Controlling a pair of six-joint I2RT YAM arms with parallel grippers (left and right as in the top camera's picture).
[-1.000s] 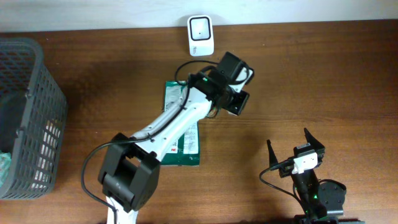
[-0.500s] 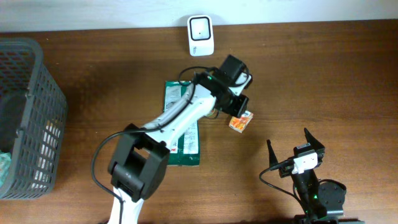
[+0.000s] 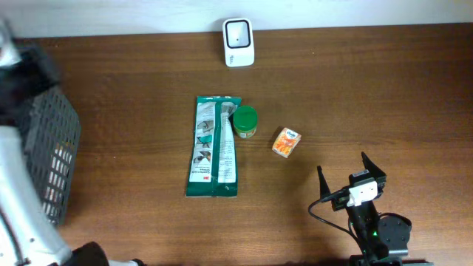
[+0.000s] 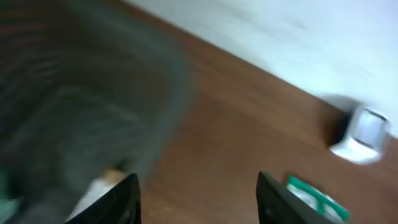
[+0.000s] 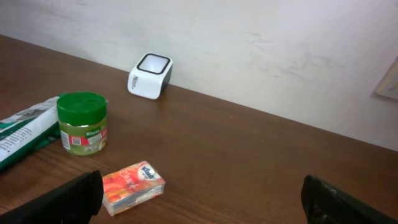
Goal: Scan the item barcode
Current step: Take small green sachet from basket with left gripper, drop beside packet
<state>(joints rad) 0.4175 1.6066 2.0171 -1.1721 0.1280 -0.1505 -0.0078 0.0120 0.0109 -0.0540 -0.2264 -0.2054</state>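
green packet (image 3: 214,148): flat on the surface (image 3: 369,89), ahead and to the left of the right hand (image 3: 341,162), its long side running away from that hand.
green-lidded jar (image 3: 244,122): upright, just beside the packet's far right edge, nearer the right hand than the packet.
grey mesh basket (image 3: 55,159): far left of the right hand; a blur close ahead-left of the left hand (image 4: 196,199).
wall (image 5: 280,43): white, behind the surface.

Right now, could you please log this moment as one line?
left pincer open, empty, by basket | right pincer open, empty | orange box on table beside green jar
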